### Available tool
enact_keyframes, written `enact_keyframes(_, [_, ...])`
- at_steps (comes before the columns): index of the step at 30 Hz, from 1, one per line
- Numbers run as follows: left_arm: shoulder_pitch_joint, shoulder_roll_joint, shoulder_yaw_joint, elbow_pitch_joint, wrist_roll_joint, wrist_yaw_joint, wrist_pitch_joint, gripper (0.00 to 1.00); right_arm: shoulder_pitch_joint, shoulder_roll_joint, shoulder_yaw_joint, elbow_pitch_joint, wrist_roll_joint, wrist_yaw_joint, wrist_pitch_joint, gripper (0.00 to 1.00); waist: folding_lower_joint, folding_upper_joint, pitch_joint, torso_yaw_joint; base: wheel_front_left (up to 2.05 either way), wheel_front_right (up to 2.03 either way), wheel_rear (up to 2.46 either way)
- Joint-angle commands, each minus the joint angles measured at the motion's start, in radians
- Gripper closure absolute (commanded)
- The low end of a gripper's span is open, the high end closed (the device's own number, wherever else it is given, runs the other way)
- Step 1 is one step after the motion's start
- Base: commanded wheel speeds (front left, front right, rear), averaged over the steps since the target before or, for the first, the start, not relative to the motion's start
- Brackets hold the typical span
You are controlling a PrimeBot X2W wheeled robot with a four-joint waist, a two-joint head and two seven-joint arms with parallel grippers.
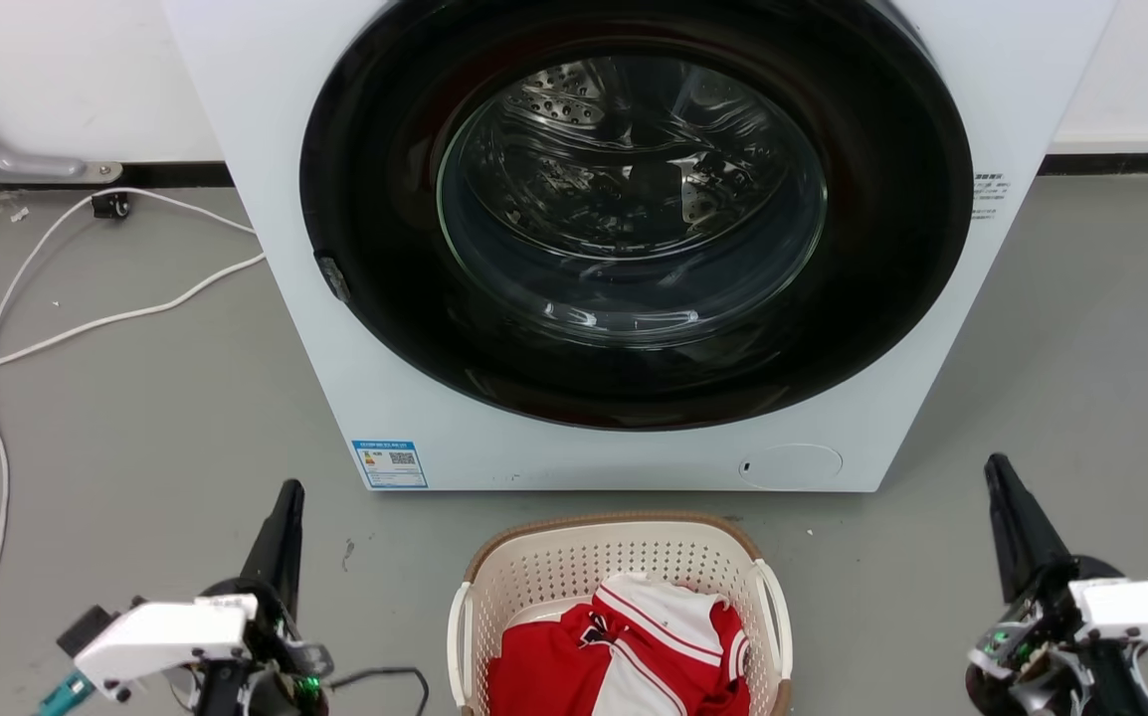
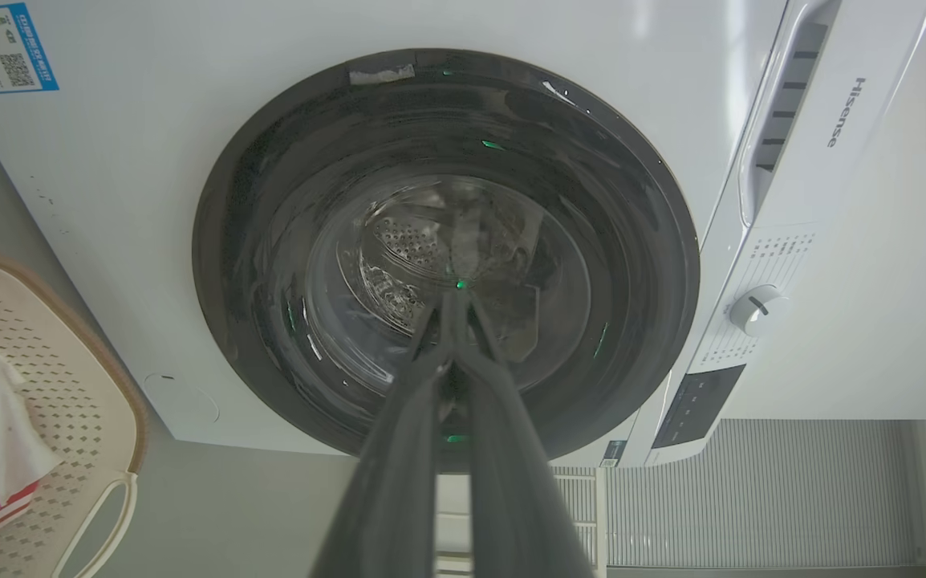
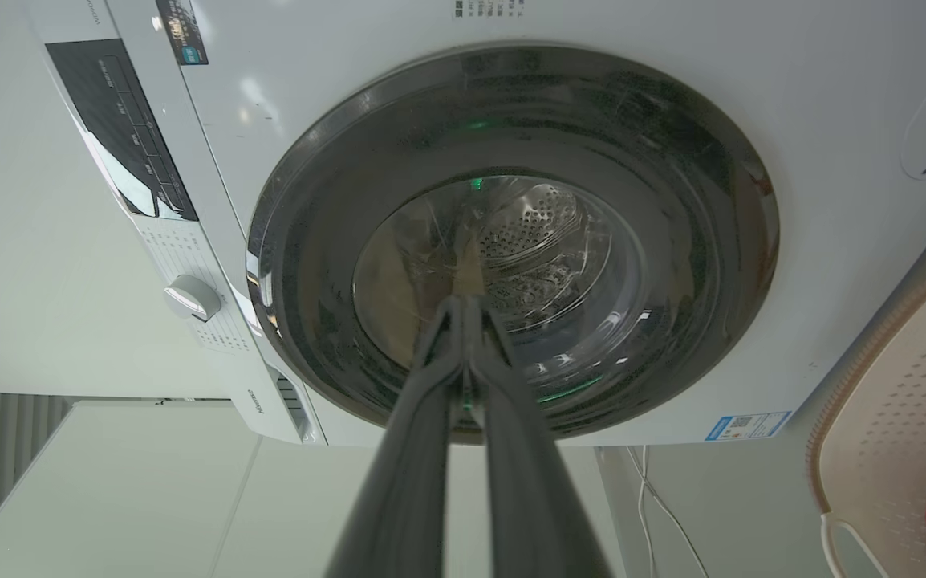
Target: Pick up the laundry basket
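A big white washer (image 1: 266, 149) stands in the middle, and its round dark door (image 1: 634, 214) is closed over the shiny steel drum. Around it lies a plain grey floor (image 1: 136, 447), with a white wall (image 1: 57, 80) behind. The laundry basket (image 1: 574, 572) sits on the floor just in front of the washer, between the two arms and apart from both of them. A red and white garment (image 1: 634, 646) lies inside it.

The left gripper (image 1: 287, 497) is at the lower left and the right gripper (image 1: 1000, 482) at the lower right. Both point toward the washer and touch nothing. In each wrist view the two long fingers meet at the tips, so the jaws are pressed together and hold nothing.

The wrist views show the control panel of the washer with a white dial (image 2: 756, 309), which the head view cuts off. The head view shows the handles on both sides of the basket, while each wrist view catches one edge of it.

A white cable (image 1: 87, 323) runs over the floor at the left. A small blue sticker (image 1: 390, 463) sits low on the front of the washer.
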Motion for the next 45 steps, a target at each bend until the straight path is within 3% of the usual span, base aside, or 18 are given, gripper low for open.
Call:
enact_keyframes(1, [0.003,-0.001,-0.001,0.004,0.0,0.001,0.0,0.0,0.003,0.001,0.0,0.004,0.0,0.0,-0.001,0.0,0.0,-0.0001,0.0,0.0,0.0,0.0,0.0])
enact_keyframes(22, [0.024,-0.006,-0.081,-0.061,0.074,0.0,-0.095,0.0,0.041,-0.003,0.052,-0.069,-0.072,0.0,-0.096,0.0,0.0,-0.0001,-0.005,-0.001,0.0,0.0,0.0])
enact_keyframes(45, [0.041,-0.01,-0.099,-0.117,0.665,0.011,-0.174,0.0,0.047,0.006,0.033,-0.093,-0.767,0.0,-0.177,0.0,0.0,-0.0001,-0.008,-0.003,0.0,0.0,0.0])
